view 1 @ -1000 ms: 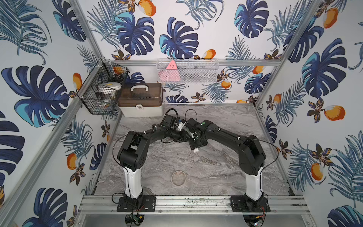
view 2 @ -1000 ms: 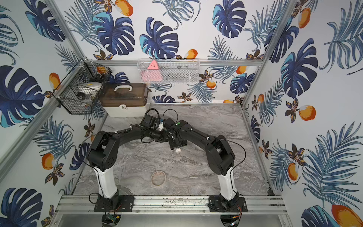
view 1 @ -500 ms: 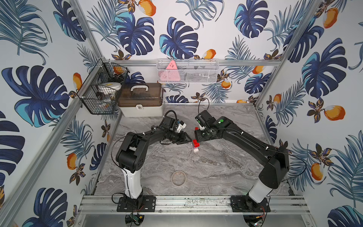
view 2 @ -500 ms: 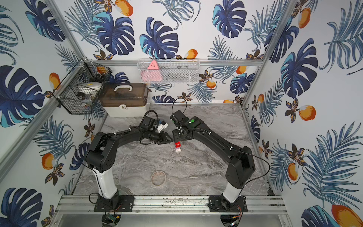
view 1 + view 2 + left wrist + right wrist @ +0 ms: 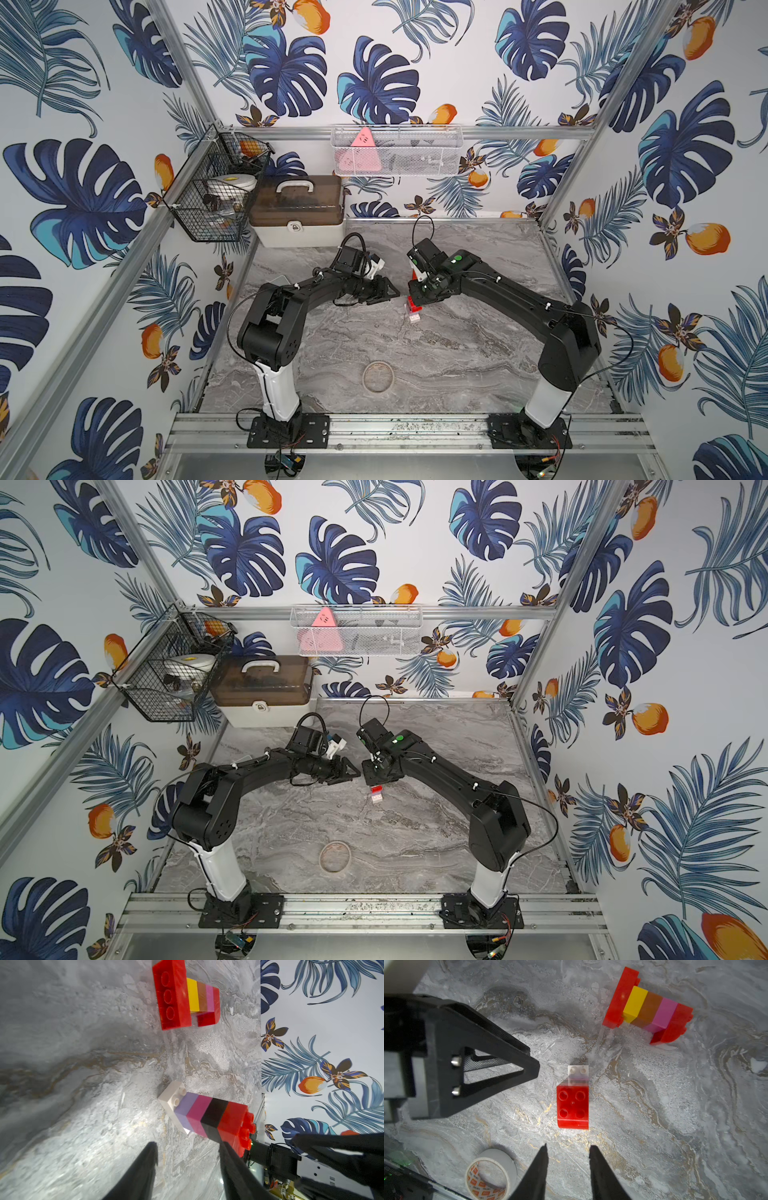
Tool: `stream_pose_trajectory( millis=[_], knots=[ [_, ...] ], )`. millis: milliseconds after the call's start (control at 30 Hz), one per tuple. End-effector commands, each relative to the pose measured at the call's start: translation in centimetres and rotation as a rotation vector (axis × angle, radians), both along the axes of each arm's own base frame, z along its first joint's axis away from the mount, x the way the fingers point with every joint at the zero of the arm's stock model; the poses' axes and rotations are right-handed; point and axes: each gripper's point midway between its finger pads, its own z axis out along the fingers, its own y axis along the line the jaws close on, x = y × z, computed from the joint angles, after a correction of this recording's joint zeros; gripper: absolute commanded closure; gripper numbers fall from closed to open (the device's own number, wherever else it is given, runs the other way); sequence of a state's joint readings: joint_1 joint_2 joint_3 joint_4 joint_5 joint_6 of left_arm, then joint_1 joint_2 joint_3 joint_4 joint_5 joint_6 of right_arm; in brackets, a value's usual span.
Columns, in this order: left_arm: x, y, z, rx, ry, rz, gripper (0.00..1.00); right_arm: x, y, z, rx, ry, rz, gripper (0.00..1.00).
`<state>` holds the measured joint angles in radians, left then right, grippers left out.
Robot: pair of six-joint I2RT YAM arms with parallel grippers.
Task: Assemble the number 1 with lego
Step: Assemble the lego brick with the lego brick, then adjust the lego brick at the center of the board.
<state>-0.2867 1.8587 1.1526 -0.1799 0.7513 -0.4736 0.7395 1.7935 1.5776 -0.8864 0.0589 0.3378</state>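
In both top views the arms meet at mid-table: the left gripper [image 5: 390, 294] lies low and points across, the right gripper [image 5: 417, 291] aims down, and the upright lego stack [image 5: 413, 309] stands just in front of them, with the tape roll [image 5: 335, 856] flat and well apart, nearer the arm bases. Over to the left wrist: the left gripper [image 5: 187, 1145] is part open, only the marble table [image 5: 83, 1084] between its tips. The upright lego stack [image 5: 207, 1118] stands just beyond, white plate down, then lilac, pink, black, red on top. One finger crosses its upper bricks; contact I cannot tell here. Farther off, the toppled lego piece [image 5: 187, 999] lies on its side: long red brick, yellow, orange, pink, red. Right wrist now, looking down: the right gripper [image 5: 568, 1148] shows a narrow gap, nothing held, with the upright lego stack [image 5: 572, 1105] just ahead of its tips and the left gripper [image 5: 533, 1066] beside it, apart. The toppled lego piece [image 5: 648, 1009] lies beyond, the tape roll [image 5: 500, 1157] close by.
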Motion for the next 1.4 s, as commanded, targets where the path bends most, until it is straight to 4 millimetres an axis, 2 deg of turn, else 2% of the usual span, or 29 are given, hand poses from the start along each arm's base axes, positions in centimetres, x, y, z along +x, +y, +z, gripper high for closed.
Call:
stream_pose_trajectory(
  millis=[0,167,533,633,733,800,867,967,1367],
  knots=[
    [0.0,1.4,-1.2,0.086,0.016,0.019,0.48,0.7,0.4,-0.1,-0.017,-0.014,0.021,0.71],
    [0.1,1.8,-1.4,0.085,0.031,0.033,0.49,1.1,0.6,-1.4,-0.054,0.009,0.039,0.76],
    [0.1,2.2,-2.0,0.093,0.053,0.045,0.5,1.1,0.0,-4.7,-0.128,0.071,0.037,0.77],
    [0.0,2.2,-2.2,0.093,0.059,0.045,0.51,0.9,-0.2,-4.8,-0.135,0.079,0.035,0.77],
    [0.0,2.1,-2.2,0.085,0.063,0.044,0.51,1.1,-0.2,-3.9,-0.127,0.063,0.033,0.77],
    [0.1,2.2,-2.2,0.084,0.063,0.046,0.51,1.5,0.1,-2.7,-0.112,0.043,0.033,0.72],
    [0.1,2.2,-2.2,0.089,0.062,0.047,0.5,1.7,0.4,-1.3,-0.09,0.02,0.033,0.56],
    [0.1,2.3,-2.2,0.093,0.059,0.047,0.5,2.0,0.7,-0.3,-0.069,-0.001,0.031,0.44],
    [0.4,2.7,-2.3,0.098,0.06,0.057,0.49,1.8,0.9,-4.1,-0.125,0.076,0.059,0.41]
  ],
)
